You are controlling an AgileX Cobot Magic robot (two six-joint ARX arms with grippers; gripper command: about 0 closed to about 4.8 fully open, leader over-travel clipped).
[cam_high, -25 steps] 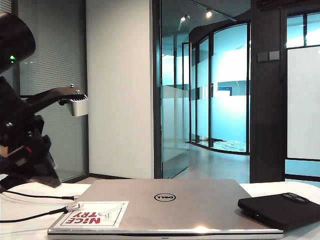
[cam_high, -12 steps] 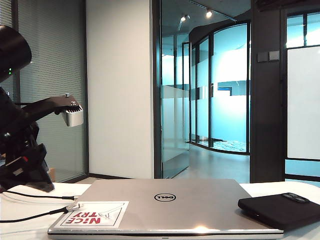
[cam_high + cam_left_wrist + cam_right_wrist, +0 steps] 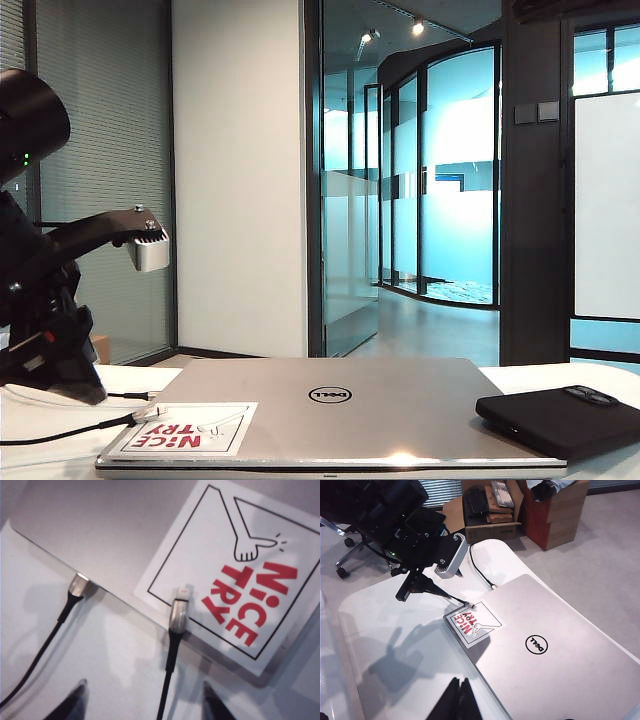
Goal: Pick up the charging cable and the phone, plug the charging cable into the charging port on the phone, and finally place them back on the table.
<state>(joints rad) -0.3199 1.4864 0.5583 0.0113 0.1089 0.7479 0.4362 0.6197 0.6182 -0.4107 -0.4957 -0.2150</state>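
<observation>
My left gripper (image 3: 142, 705) hangs open above the charging cable (image 3: 178, 616), whose tip rests on the laptop (image 3: 115, 525) sticker. I should straddle the connector squarely before closing. Right gripper (image 3: 459, 697) closed, idle; phone (image 3: 560, 418) beside laptop.

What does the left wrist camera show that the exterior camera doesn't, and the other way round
Only the left wrist view shows both connectors close up: the charging cable has its silvery-white tip lying on the sticker's edge, a second cable ends at the laptop's edge, and the left gripper hangs open above them with nothing in it.

Only the exterior view shows the phone lying beside the laptop, and the office behind.

Both show the silver laptop, its red-lettered sticker and the white table. The right gripper, shut, appears in neither.
</observation>
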